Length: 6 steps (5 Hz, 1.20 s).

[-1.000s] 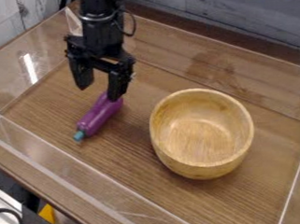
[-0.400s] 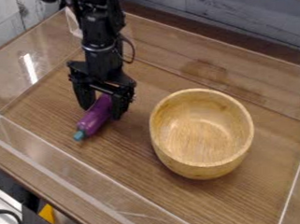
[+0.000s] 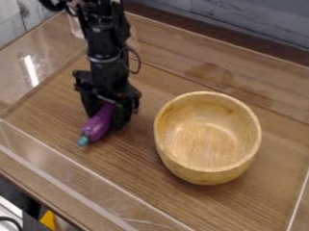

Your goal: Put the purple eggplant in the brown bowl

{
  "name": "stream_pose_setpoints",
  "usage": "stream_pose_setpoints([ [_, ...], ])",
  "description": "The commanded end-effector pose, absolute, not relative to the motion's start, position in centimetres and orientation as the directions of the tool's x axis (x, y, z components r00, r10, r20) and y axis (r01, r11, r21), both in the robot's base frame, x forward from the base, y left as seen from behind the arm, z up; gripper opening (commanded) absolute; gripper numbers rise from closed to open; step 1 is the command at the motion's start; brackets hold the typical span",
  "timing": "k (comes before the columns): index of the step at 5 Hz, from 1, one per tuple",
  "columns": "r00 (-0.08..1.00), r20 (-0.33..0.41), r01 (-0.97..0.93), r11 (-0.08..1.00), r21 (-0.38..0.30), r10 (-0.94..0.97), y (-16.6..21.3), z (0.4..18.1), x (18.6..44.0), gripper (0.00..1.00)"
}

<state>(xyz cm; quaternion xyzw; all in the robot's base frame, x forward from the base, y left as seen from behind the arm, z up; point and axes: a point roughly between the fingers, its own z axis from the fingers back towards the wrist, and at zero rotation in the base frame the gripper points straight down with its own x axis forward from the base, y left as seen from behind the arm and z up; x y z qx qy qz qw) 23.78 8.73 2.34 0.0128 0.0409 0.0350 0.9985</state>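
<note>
The purple eggplant (image 3: pixel 96 129) lies on the wooden table left of centre, its teal stem cap pointing toward the front left. My gripper (image 3: pixel 105 114) points straight down over the eggplant's rear half. A black finger sits on each side of the eggplant, closed against it. The eggplant still rests on the table. The brown bowl (image 3: pixel 185 162) stands empty to the right, about a hand's width from the gripper.
A clear raised wall (image 3: pixel 70 193) borders the table along the front and left. A grey plank wall (image 3: pixel 243 12) runs behind the table. The black arm (image 3: pixel 99 23) rises from the gripper toward the upper left.
The gripper came down around the eggplant and its fingers drew in from wide open to the eggplant's sides. Eggplant and bowl have not shifted.
</note>
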Motion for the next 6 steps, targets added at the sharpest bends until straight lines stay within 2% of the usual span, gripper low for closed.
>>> stream_pose_setpoints([
  [1,1.000,-0.010,0.010,0.999,0.039,-0.009,8.7,3.7,23.6,0.00],
  [4,0.996,0.010,0.087,0.996,0.023,-0.087,7.9,3.1,25.1,0.00],
  [6,0.999,-0.006,0.046,0.999,-0.004,-0.046,7.0,3.9,25.4,0.00],
])
